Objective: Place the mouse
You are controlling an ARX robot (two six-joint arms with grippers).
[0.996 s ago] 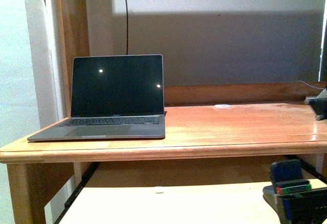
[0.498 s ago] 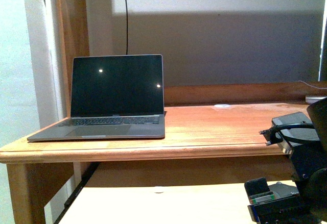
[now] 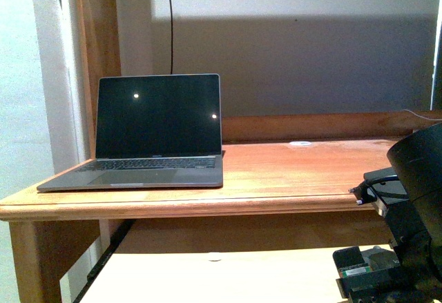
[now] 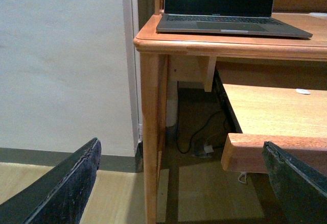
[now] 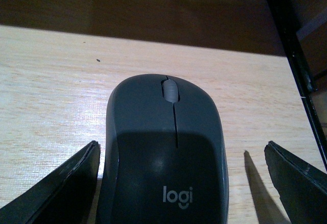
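Note:
The mouse, dark grey and domed with a grey wheel and a "logi" mark, lies on the light wooden pull-out shelf. My right gripper is open. Its two dark fingers stand either side of the mouse, one finger close beside it and the other well apart. In the front view my right arm is low at the right over the shelf and hides the mouse. My left gripper is open and empty, low beside the desk's leg.
An open laptop with a dark screen stands on the left of the wooden desk. A small white disc lies at the desk's back. A black rail runs along the shelf's side. Cables lie on the floor under the desk.
My right arm has swung further into the front view at the lower right, and its gripper has dropped lower over the shelf. The laptop and disc have not moved.

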